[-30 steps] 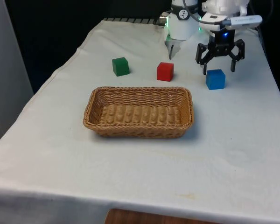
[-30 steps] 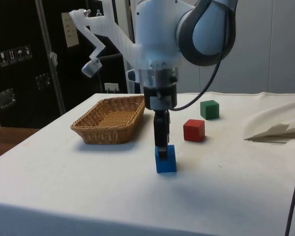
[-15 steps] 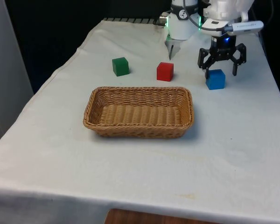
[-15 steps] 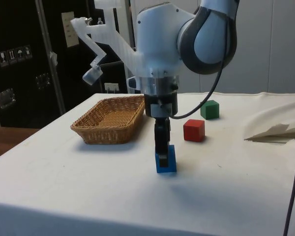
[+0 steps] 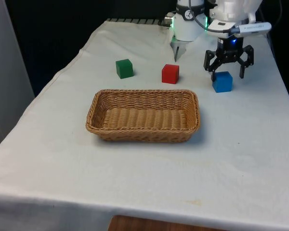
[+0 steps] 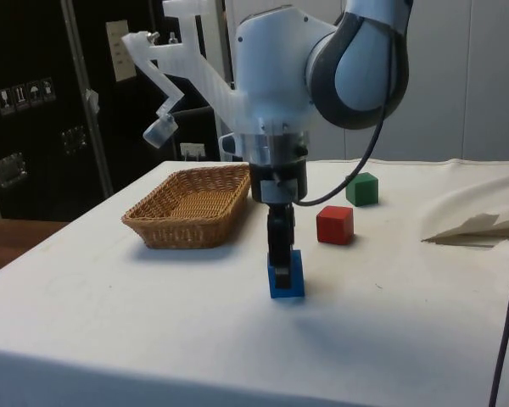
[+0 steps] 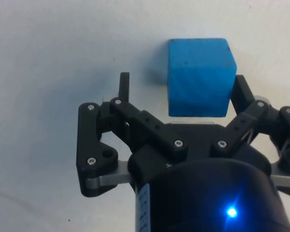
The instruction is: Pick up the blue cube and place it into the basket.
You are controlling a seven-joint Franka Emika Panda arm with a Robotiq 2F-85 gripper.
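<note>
The blue cube (image 5: pixel 222 82) sits on the white cloth towards the front view's right, beyond the basket's far right corner. My gripper (image 5: pixel 227 72) is open and low over it, one finger on each side. In the wrist view the blue cube (image 7: pixel 199 77) lies between the fingers of the gripper (image 7: pixel 181 84), close to one finger (image 7: pixel 240 89) and with a gap to the other. From the side, the gripper (image 6: pixel 278 264) reaches down to the blue cube (image 6: pixel 287 276). The wicker basket (image 5: pixel 143 92) stands empty mid-table; its rim (image 6: pixel 183 222) is apart from the cube.
A red cube (image 5: pixel 170 73) and a green cube (image 5: pixel 124 68) stand behind the basket, towards the front view's left of the blue one. In the side view the red cube (image 6: pixel 334 225) is just past the gripper. A cloth fold (image 6: pixel 475 225) rises at the side.
The gripper has come down from above the blue cube until its open fingers straddle it. In the last half second it has barely moved. The cube has stayed put.
</note>
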